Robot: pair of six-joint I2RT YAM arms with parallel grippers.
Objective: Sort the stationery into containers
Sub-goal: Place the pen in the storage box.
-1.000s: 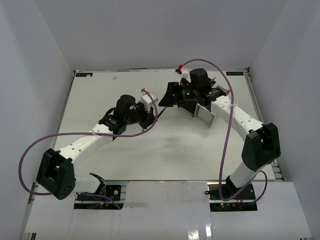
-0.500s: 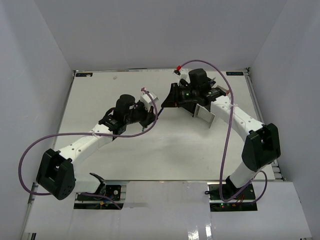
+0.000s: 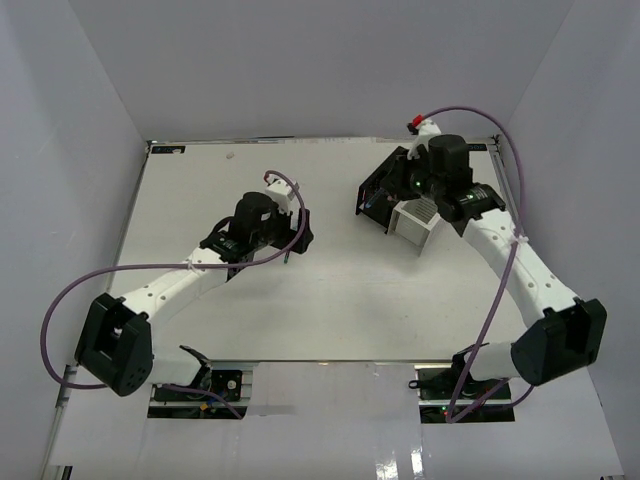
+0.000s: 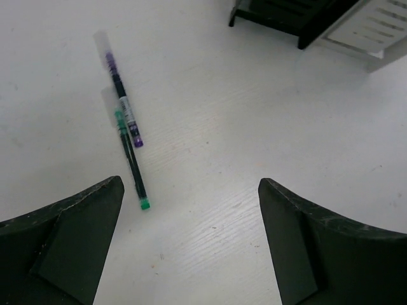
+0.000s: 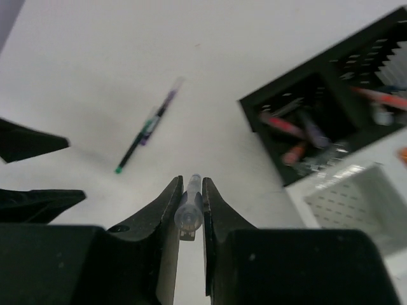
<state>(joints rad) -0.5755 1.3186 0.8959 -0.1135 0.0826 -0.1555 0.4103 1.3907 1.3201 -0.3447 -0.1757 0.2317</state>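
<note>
My right gripper (image 5: pixel 189 182) is shut on a clear-barrelled pen (image 5: pixel 189 206) that points forward between the fingers. It hangs above the table beside the black container (image 5: pixel 299 159), which holds several red, orange and purple pens. The white container (image 5: pixel 356 197) stands against it. From above, the right gripper (image 3: pixel 392 195) is over the black container (image 3: pixel 372 190), next to the white container (image 3: pixel 415 222). My left gripper (image 4: pixel 191 184) is open and holds nothing, well above the table. Just ahead of its left finger lie a green pen (image 4: pixel 130 162) and a purple pen (image 4: pixel 122 101), side by side.
The black container's corner (image 4: pixel 273 13) and the white container (image 4: pixel 369 28) show at the far right of the left wrist view. The left gripper's fingers (image 5: pixel 32 143) reach in at the left edge of the right wrist view. White walls close in the table on three sides.
The right gripper shut on the clear pen near the middle and carried it right, to the containers. The left gripper's jaws opened wide and its wrist turned a little.
</note>
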